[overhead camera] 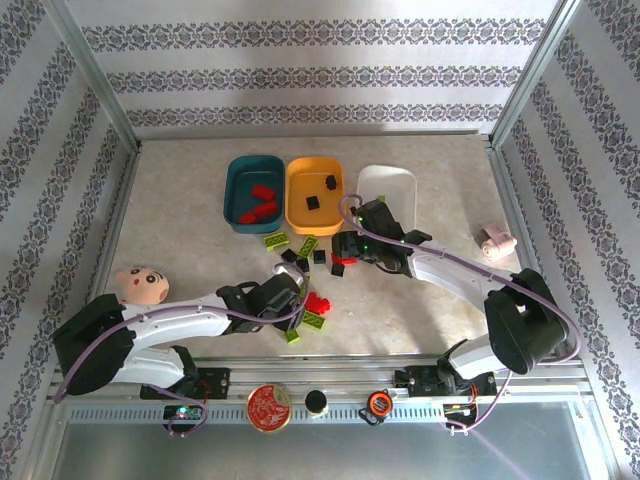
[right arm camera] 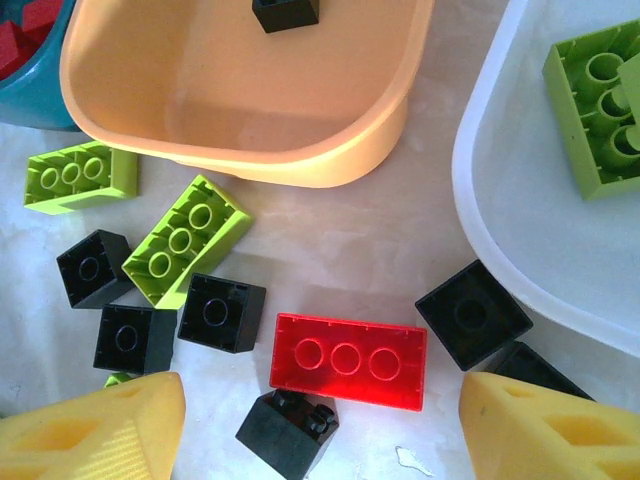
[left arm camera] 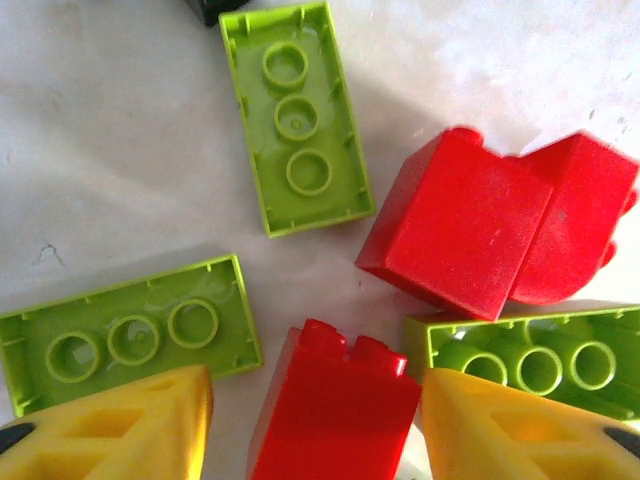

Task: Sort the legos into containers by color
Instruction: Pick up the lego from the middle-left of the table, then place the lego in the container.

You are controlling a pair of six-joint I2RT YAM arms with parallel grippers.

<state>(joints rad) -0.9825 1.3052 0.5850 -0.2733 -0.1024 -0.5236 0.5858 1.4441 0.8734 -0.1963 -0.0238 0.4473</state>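
The left gripper (left arm camera: 315,425) is open with nothing clamped, its two yellow fingers (left arm camera: 120,430) standing either side of a red brick (left arm camera: 335,405) that lies on its side with its studs pointing away from the wrist. The brick sits nearer the right-hand finger, though I cannot tell whether they touch. Its short width spans the gap, so closing straight in should catch it. Lime green bricks (left arm camera: 295,115) lie close on both flanks and ahead, and could be nudged. From above, the teal tray (overhead camera: 240,180), which holds red pieces, lies beyond this gripper and slightly to its left, and the left arm looks like the nearer one to it. The right gripper (right arm camera: 320,435) is also wide open and empty. A small black brick (right arm camera: 290,430) sits between its fingers, and a long red brick (right arm camera: 348,360) lies just ahead, upside down, its long axis running across the gap from finger to finger. The orange tray (right arm camera: 250,90) holding black pieces is straight ahead, with the white tray (right arm camera: 520,200) to its right.
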